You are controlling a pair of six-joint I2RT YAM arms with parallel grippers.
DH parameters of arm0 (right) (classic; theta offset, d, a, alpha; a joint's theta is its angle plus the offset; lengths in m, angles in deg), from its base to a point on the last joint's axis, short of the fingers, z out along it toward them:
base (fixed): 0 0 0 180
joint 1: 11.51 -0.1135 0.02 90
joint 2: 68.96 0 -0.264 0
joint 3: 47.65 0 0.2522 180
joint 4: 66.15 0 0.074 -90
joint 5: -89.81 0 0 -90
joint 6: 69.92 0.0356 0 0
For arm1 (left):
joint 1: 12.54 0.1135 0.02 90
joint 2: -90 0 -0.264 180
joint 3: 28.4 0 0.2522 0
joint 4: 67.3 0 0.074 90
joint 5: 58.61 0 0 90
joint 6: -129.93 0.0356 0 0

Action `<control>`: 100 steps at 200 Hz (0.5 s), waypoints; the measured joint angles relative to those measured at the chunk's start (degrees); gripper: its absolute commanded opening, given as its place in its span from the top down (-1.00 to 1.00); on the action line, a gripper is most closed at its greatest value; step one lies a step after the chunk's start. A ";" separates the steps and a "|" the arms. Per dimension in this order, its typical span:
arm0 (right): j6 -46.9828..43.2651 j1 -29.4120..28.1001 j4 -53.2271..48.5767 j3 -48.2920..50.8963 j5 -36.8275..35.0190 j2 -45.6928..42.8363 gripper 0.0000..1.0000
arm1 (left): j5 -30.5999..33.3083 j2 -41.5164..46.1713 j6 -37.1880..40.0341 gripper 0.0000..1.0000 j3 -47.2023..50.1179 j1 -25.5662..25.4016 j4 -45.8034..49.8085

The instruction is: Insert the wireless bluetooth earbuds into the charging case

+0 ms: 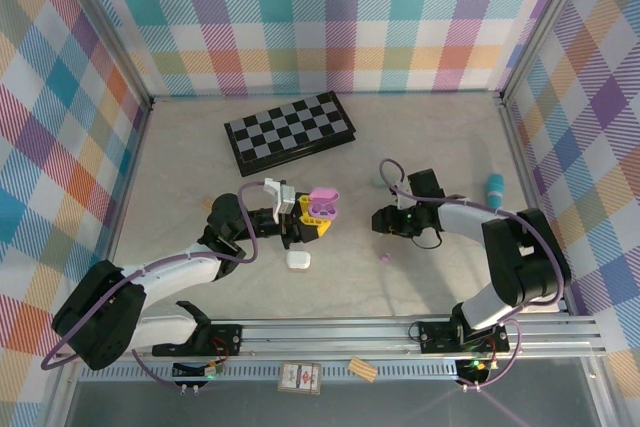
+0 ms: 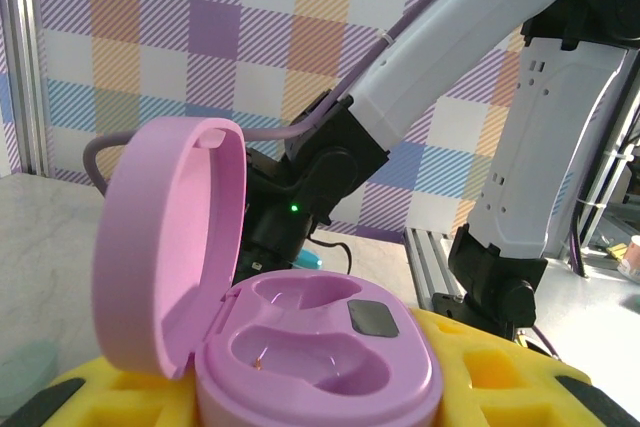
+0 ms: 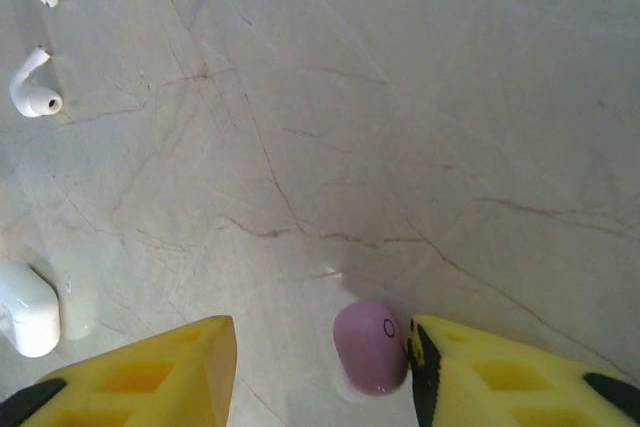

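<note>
Gleaming lilac earbud (image 3: 370,349) lies on the surface (image 3: 400,97) inside the spread right tool (image 3: 320,362), touching one finger (image 3: 480,377); white earbuds (image 3: 33,97) lie beyond; left tool (image 1: 305,222) pinches an open lilac case (image 2: 320,352).

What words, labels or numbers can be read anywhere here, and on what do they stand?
No text here can be read outright.
Small card at the near edge of the table: printed, but too small to read.
Lilac earbud: a tiny ring mark, no letters.
Lilac charging case: a blank dark square pad, no lettering visible.
</note>
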State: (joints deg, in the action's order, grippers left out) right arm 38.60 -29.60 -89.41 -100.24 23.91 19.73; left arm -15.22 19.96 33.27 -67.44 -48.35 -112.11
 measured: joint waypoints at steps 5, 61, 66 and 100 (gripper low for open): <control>-0.07 0.02 -0.02 0.15 0.04 -0.04 0.12 | 0.00 0.00 0.00 0.27 0.00 0.00 0.00; 0.09 0.04 0.11 0.28 0.68 -0.04 0.28 | -0.02 -0.09 0.00 0.28 0.00 0.00 0.02; 0.11 0.04 0.24 0.28 0.72 -0.04 0.28 | -0.02 -0.09 0.00 0.28 0.00 0.00 0.04; 0.13 0.04 0.74 0.28 1.07 0.09 0.29 | -0.02 -0.09 0.00 0.28 0.00 -0.04 0.04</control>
State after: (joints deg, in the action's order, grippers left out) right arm 38.73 -29.55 -88.66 -99.95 24.98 19.81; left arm -15.24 19.87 33.27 -67.44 -48.40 -112.06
